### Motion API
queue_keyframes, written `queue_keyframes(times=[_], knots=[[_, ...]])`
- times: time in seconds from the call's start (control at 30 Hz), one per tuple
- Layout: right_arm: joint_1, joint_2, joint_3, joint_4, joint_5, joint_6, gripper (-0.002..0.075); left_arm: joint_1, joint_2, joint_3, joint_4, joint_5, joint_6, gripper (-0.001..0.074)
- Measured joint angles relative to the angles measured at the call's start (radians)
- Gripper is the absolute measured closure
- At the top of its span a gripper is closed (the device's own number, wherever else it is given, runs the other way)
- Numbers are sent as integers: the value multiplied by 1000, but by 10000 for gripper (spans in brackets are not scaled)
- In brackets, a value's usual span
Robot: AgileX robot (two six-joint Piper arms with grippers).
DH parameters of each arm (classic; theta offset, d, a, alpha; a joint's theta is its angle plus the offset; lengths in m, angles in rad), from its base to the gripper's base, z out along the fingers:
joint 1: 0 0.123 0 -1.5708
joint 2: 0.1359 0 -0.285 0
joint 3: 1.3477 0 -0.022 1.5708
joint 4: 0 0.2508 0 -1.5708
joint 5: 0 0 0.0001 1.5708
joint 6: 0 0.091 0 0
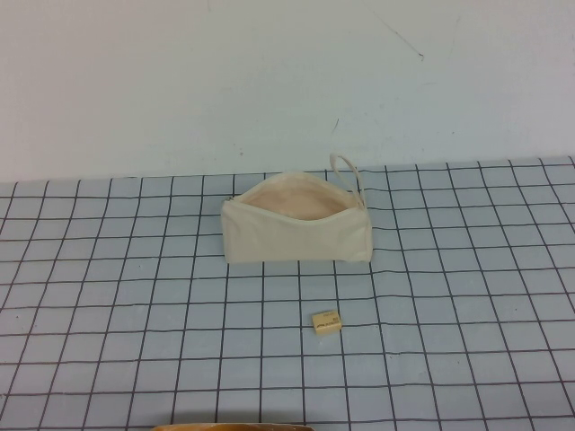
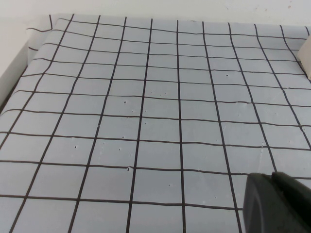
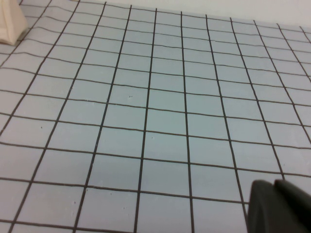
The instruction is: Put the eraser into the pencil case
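Observation:
The pencil case [image 1: 296, 226] is a cream-white pouch standing in the middle of the grid mat, its mouth open upward, peach lining showing and a loop strap at its right end. The eraser [image 1: 326, 321], a tiny pale tan block, lies on the mat a little in front of the pouch, apart from it. Neither arm shows in the high view. My left gripper [image 2: 273, 178] hangs low over bare mat, fingers together and empty; a pouch edge [image 2: 307, 57] shows at the frame's side. My right gripper [image 3: 273, 184] is likewise shut and empty over bare mat, with a pouch corner [image 3: 10, 22] showing.
The blue-grey grid mat [image 1: 135, 305] covers the table up to a white back wall [image 1: 269, 81]. A thin tan-brown curved edge [image 1: 234, 427] shows at the near edge of the high view. A white raised border [image 2: 9, 63] runs along the mat's side in the left wrist view.

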Motion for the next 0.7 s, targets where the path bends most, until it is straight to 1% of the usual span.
queue_keyframes(times=[0.27, 0.3, 0.37, 0.43, 0.47, 0.53, 0.7], knots=[[0, 0, 0, 0, 0, 0, 727, 0, 0, 0, -8, -3, -14, 738], [0, 0, 0, 0, 0, 0, 727, 0, 0, 0, -52, -12, -54, 738], [0, 0, 0, 0, 0, 0, 727, 0, 0, 4, -236, -38, -187, 738], [0, 0, 0, 0, 0, 0, 727, 0, 0, 5, -458, -69, -320, 737], [0, 0, 0, 0, 0, 0, 727, 0, 0, 5, -516, -87, -349, 737], [0, 0, 0, 0, 0, 0, 727, 0, 0, 5, -588, -134, -388, 737], [0, 0, 0, 0, 0, 0, 727, 0, 0, 5, -687, -239, -425, 738]])
